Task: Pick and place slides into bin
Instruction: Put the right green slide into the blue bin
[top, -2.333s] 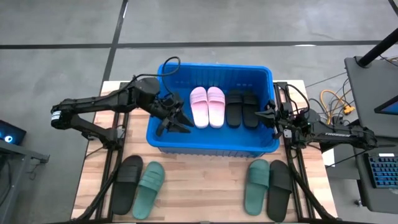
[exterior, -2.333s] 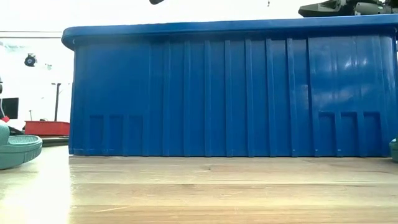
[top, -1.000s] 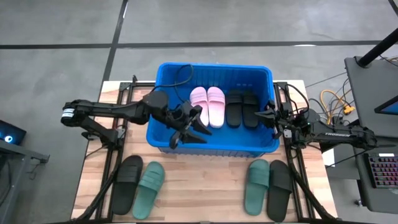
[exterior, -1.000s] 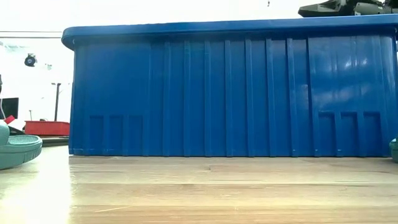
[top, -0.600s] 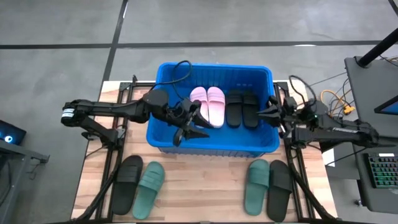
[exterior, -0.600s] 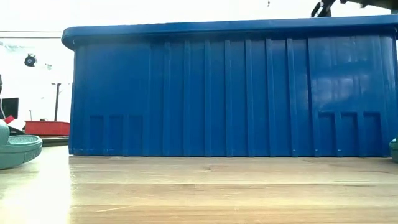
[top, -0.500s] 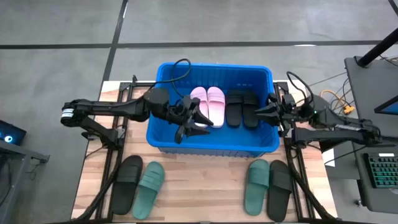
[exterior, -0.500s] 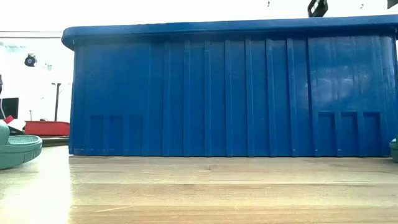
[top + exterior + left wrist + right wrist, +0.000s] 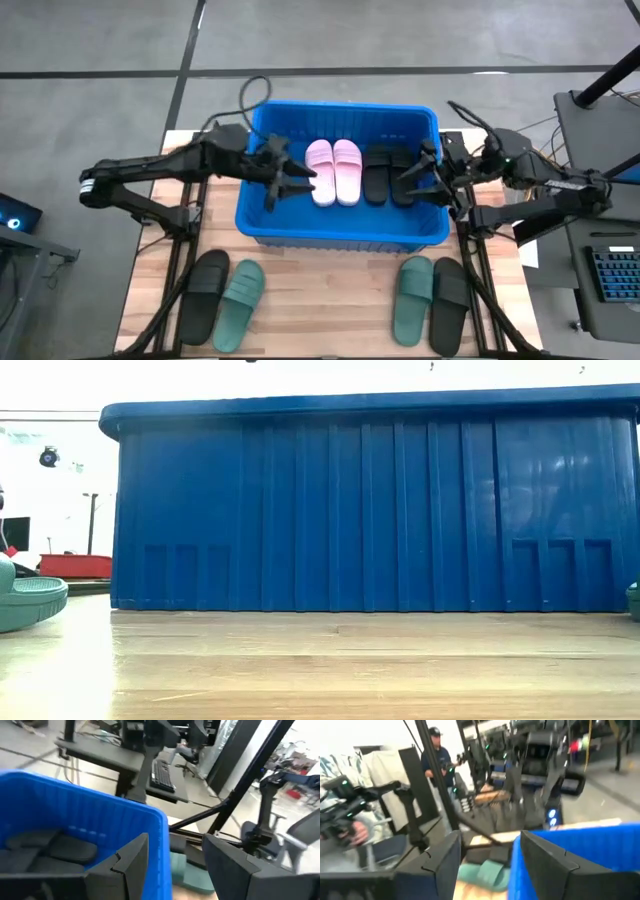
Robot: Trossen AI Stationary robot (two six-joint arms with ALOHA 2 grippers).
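The blue bin (image 9: 262, 222) stands mid-table; its near wall (image 9: 370, 510) fills the low view. Inside lie two pink slides (image 9: 334, 170) and two black slides (image 9: 389, 173), soles down on the bin floor. On the wood in front lie a black slide (image 9: 204, 296) and a green slide (image 9: 238, 305) at near left, and a green slide (image 9: 412, 298) and a black slide (image 9: 450, 303) at near right. My left gripper (image 9: 292, 184) hovers open over the bin's left part, beside the pink slides. My right gripper (image 9: 411, 173) hovers open over the bin's right part, by the black slides.
Dark frame rails (image 9: 186, 262) run along both sides of the table. A desk with a keyboard (image 9: 610, 275) stands to the right. In the right wrist view a person (image 9: 436, 757) stands in the room beyond. Bare wood (image 9: 330, 300) lies between the slide pairs.
My right gripper has risen from the bin's right rim, swung in over the bin toward the black slides, and opened. My left gripper has moved a little toward the bin's far side, staying open. No slide has moved.
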